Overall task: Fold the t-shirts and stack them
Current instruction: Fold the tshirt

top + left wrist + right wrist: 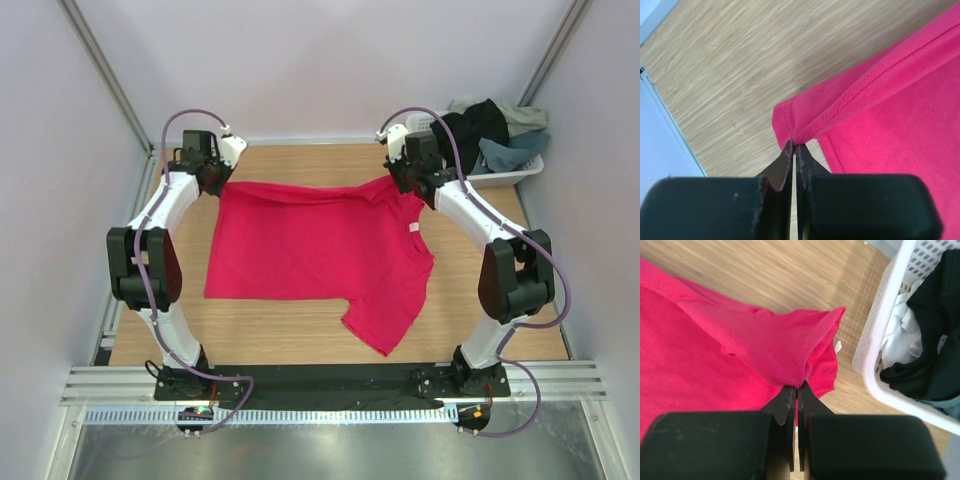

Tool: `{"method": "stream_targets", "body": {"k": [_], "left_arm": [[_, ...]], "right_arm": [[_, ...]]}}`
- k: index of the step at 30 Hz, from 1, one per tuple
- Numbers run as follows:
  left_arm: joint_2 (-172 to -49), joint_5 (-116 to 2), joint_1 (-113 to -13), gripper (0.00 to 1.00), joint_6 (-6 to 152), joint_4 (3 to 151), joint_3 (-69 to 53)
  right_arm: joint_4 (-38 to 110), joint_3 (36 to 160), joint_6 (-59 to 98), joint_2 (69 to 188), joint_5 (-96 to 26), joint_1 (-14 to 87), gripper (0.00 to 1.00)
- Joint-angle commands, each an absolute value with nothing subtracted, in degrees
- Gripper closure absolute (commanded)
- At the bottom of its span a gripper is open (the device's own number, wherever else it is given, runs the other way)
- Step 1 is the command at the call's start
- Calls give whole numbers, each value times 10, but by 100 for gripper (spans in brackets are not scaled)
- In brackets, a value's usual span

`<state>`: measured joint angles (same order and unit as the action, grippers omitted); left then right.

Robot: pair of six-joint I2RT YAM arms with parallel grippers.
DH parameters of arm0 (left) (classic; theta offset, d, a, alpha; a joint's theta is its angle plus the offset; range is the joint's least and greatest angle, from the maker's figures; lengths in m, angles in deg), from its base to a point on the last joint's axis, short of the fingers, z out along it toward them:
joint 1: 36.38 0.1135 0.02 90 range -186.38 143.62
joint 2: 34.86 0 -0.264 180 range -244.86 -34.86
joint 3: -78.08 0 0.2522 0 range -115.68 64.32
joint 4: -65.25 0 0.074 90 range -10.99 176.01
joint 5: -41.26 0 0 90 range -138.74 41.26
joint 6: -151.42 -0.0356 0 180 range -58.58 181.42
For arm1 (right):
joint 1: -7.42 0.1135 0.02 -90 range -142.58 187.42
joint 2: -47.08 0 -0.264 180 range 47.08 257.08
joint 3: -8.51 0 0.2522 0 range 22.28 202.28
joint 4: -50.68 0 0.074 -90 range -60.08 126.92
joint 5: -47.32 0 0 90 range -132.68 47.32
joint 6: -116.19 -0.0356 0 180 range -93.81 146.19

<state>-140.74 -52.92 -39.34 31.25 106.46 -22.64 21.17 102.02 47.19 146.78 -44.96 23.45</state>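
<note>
A crimson-pink t-shirt (315,250) lies spread on the wooden table, one sleeve hanging toward the near right. My left gripper (218,180) is shut on its far left corner; in the left wrist view (795,145) the hem is pinched between the tips. My right gripper (400,180) is shut on its far right corner, a fold of pink cloth (770,340) held at the tips (799,386). Black, slate-blue and pale grey-green shirts (490,125) lie piled in the white basket (520,172).
The white lattice basket (880,365) stands at the far right corner, close beside my right gripper. White enclosure walls and metal posts ring the table. Bare wood (270,335) shows along the near edge and left side.
</note>
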Motion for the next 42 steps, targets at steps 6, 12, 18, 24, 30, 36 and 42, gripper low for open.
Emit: {"method": "stream_targets", "body": {"k": [6,12,18,24,30,36,42], "left_arm": [[-1353,-554,-390,100,307,1097,-189],[-1352,-559,-390,100,293,1124,-180],[-1367,-567,-390,100,299,1153,-175],[-1386,-571,-394,100,300,1185,-167],[-1390,-573,-396,100,306,1201,-146],[-1406,-573,-396,100,314,1211,-131],[-1425,-563,-395,100,318,1230,-132]], "right_arm": [[197,1001,449,1395,-448,238,99],[158,986,424,1359,-438,238,99],[151,923,402,1340,-410,246,99],[149,890,387,1344,-395,248,99],[143,867,381,1339,-386,252,99],[149,842,383,1340,-383,252,99],[158,826,391,1349,-385,252,99]]}}
